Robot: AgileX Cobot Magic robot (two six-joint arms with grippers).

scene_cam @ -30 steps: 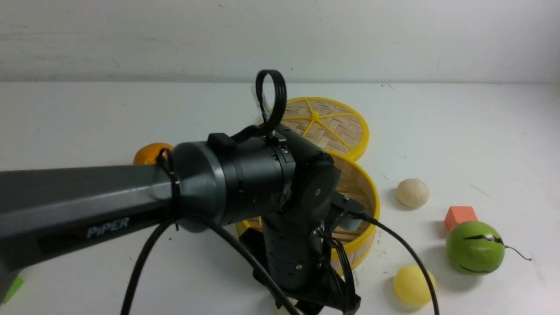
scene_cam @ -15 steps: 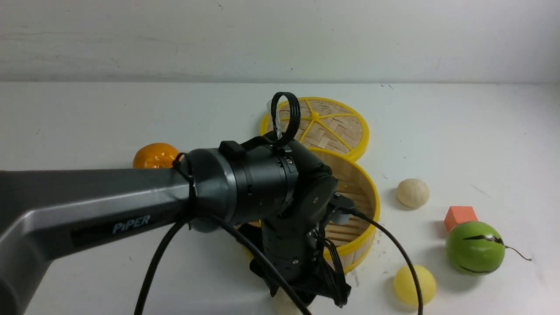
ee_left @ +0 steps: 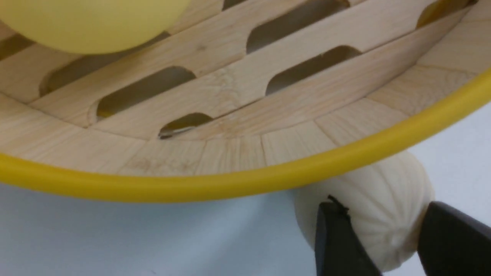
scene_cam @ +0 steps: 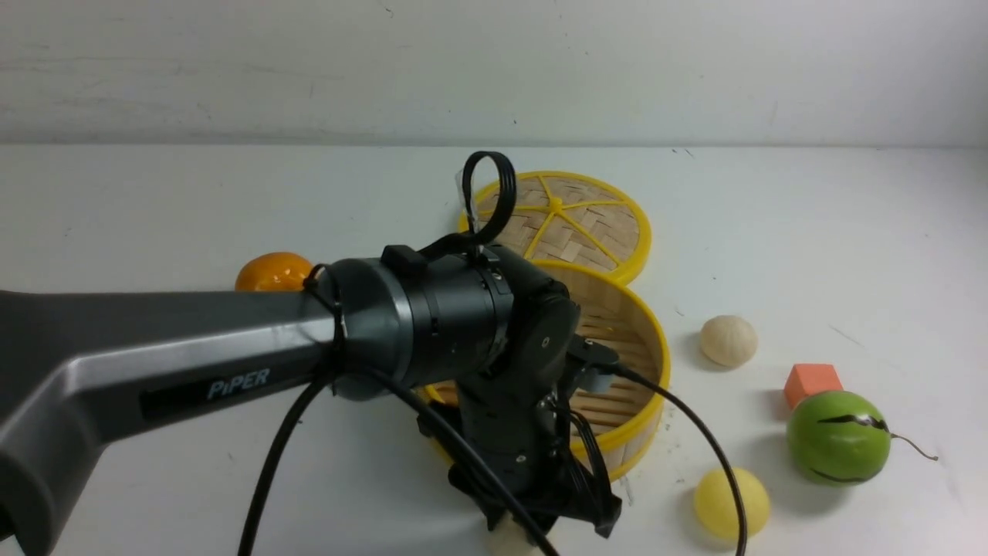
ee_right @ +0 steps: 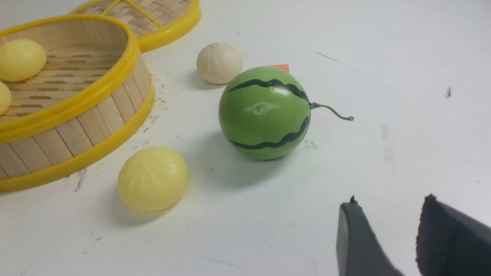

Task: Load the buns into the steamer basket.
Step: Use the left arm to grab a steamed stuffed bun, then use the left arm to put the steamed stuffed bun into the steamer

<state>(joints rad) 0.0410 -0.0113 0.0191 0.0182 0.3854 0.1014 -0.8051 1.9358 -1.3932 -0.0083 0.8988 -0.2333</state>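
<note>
The steamer basket (scene_cam: pixel 652 363) stands mid-table, and two pale yellow buns (ee_right: pixel 21 59) lie on its slotted floor. My left gripper (ee_left: pixel 383 207) is just outside the basket's near rim (ee_left: pixel 230 184). Its black fingers press both sides of an off-white pleated bun (ee_left: pixel 376 184). In the front view that bun (scene_cam: pixel 509 538) peeks out under the left wrist. Another off-white bun (scene_cam: pixel 728 340) and a yellow bun (scene_cam: pixel 731 502) rest on the table right of the basket. My right gripper (ee_right: pixel 390 201) hangs open over bare table, nothing between its fingers.
The woven lid (scene_cam: pixel 575 224) lies flat behind the basket. An orange (scene_cam: pixel 274 272) sits to the left, half hidden by the left arm. A green striped melon ball (scene_cam: pixel 837 436) and a small orange-red cube (scene_cam: pixel 812 382) stand at the right, near the loose buns.
The left arm has dropped and shifted over the basket's near edge, and its jaws have narrowed onto the pleated bun. The things on the right have not moved.
</note>
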